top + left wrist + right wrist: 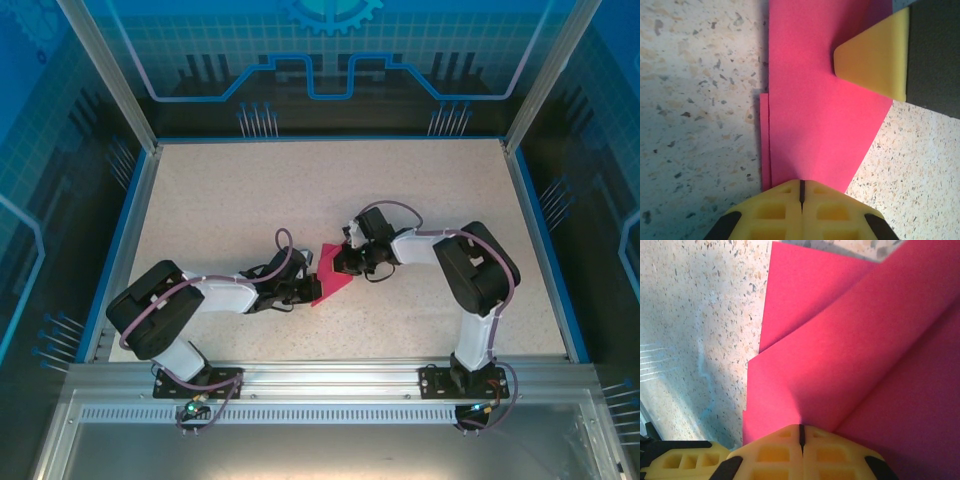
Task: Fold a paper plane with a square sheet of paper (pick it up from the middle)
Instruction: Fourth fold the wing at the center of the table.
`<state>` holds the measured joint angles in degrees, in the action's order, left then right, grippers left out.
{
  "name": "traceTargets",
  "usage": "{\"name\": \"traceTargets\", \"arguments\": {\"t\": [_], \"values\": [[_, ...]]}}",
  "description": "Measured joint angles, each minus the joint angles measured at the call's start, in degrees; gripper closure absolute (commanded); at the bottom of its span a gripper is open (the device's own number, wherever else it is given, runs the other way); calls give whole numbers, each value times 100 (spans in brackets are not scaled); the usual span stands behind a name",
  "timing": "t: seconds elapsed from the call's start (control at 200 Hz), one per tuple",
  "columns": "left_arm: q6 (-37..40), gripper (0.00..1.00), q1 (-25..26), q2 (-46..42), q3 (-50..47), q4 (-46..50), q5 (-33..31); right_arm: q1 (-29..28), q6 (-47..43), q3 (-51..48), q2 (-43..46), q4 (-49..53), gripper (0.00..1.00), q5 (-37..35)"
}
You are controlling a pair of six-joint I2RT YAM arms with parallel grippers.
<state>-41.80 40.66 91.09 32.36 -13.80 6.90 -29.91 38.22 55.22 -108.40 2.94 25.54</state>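
The magenta-pink sheet of paper (pixel 328 280) lies folded into overlapping layers at mid-table between both grippers. My left gripper (pixel 300 288) is shut, its yellow fingertips (pixel 801 187) pressed onto the near end of the flat folded paper (pixel 820 100). My right gripper (pixel 346 262) is shut on the paper (pixel 840 340), and from its jaws (pixel 801 432) a flap rises and curls to the right. The right gripper's yellow finger (pixel 875 57) rests on the paper's far end in the left wrist view. The left gripper's finger (pixel 680 462) shows at the lower left of the right wrist view.
A speckled beige tabletop (pixel 250 200) lies inside a blue rim (pixel 130 230), with transparent walls round it. Both arm bases (pixel 200 385) sit on the aluminium rail at the near edge.
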Motion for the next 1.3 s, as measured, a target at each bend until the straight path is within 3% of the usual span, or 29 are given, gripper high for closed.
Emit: {"name": "traceTargets", "arguments": {"t": [0.195, 0.53, 0.82, 1.015, 1.3], "values": [[122, 100, 0, 7, -4, -17, 31, 264, -101, 116, -61, 9, 97, -9], [485, 100, -4, 15, -96, -190, 85, 813, -201, 291, 109, 37, 96, -627], [1163, 100, -4, 4, -393, -782, 138, 138, -229, -306, 1606, -103, 95, -758], [1220, 100, -4, 4, -420, -850, 146, -424, -203, -308, 1158, -118, 96, -730], [1169, 100, -7, 4, -483, -977, 146, -673, -72, -306, 249, -402, 96, -393]]}}
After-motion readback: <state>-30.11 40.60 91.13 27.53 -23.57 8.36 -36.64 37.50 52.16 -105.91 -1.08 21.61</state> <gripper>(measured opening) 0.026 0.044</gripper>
